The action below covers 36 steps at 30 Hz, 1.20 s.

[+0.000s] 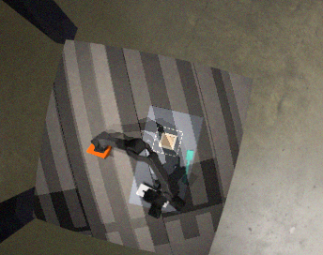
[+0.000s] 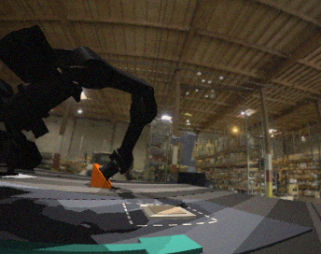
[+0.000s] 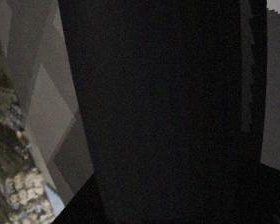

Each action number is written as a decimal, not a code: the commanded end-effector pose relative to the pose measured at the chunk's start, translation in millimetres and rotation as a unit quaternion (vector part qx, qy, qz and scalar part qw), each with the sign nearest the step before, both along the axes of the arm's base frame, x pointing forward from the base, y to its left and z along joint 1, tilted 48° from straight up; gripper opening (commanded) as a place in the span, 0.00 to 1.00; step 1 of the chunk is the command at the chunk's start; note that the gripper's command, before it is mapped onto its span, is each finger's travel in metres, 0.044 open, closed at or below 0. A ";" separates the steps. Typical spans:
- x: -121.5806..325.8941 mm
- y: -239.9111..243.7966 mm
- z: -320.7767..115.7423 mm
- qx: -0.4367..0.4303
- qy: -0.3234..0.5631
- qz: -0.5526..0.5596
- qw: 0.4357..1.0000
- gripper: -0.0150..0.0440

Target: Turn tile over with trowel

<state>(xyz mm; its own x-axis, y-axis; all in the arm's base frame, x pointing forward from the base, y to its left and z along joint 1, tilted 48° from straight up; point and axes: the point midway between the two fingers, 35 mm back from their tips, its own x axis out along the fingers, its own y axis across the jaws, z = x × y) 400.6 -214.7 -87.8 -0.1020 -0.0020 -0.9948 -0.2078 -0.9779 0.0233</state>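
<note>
Top view: beige square tile (image 1: 168, 141) (image 2: 170, 212) at about twelve o'clock from black gripper (image 1: 155, 208) (image 2: 39, 126); fingers partly closed, gripping something unidentifiable.

Grey concrete floor (image 1: 287, 122), ribbed ceiling (image 2: 127, 42), banded upright post (image 2: 269, 176).

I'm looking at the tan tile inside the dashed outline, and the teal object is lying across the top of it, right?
Not quite: the teal object lies beside the tan tile, outside the dashed outline, as the top view shows. The tile is indeed inside that outline.
</note>
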 end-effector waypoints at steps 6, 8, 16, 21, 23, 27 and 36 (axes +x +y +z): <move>0.6 -5.4 2.4 -0.016 0.009 -0.014 1.000 0.25; 1.1 -3.3 0.4 -0.016 0.009 -0.014 1.000 0.25; 3.0 5.9 -8.5 -0.015 0.009 -0.014 1.000 0.25; 4.0 11.8 -14.0 -0.015 0.009 -0.014 1.000 0.25; 4.3 14.1 -16.2 -0.015 0.009 -0.014 1.000 0.25; 4.9 18.9 -20.6 -0.015 0.009 -0.014 1.000 0.25; 5.1 20.6 -22.1 -0.014 0.009 -0.014 1.000 0.52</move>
<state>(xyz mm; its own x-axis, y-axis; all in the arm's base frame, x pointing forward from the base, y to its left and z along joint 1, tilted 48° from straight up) 407.5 -192.6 -109.0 -0.1170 -0.0249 -0.9928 -0.2257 -0.9729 0.0510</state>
